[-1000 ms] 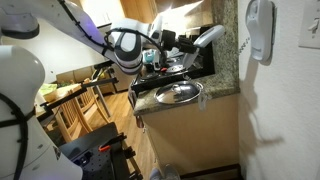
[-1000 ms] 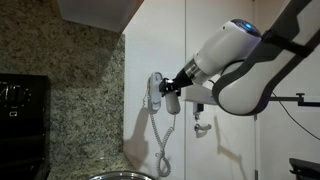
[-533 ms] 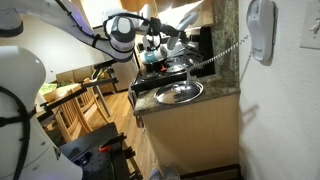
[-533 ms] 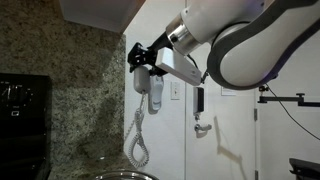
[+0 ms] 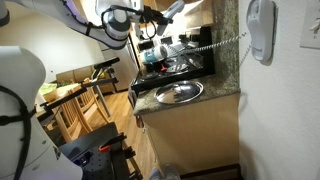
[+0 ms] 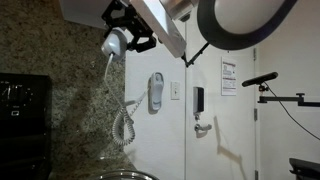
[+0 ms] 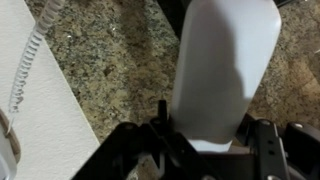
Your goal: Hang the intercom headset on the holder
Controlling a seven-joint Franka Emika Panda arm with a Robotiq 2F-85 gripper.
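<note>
My gripper [image 6: 128,28] is shut on the white intercom headset [image 6: 115,43] and holds it high in front of the granite wall, well away from the holder [image 6: 156,92]. The light-grey holder is on the white wall and empty; it also shows in an exterior view [image 5: 260,28]. The white coiled cord [image 6: 122,122] hangs from the headset and loops back to the holder; it is stretched out in an exterior view [image 5: 225,42]. In the wrist view the headset [image 7: 225,65] fills the space between my jaws [image 7: 212,130], with the cord [image 7: 30,60] at the left.
A white switch plate [image 6: 175,90] sits beside the holder. A round steel pot lid lies on the granite counter [image 5: 225,90] below. A black stove [image 6: 20,110] is beside the granite wall [image 6: 75,90]. Wooden chairs [image 5: 80,105] stand across the room.
My gripper has carried the headset up and away from the holder toward the granite wall. The coiled cord has stretched out behind it.
</note>
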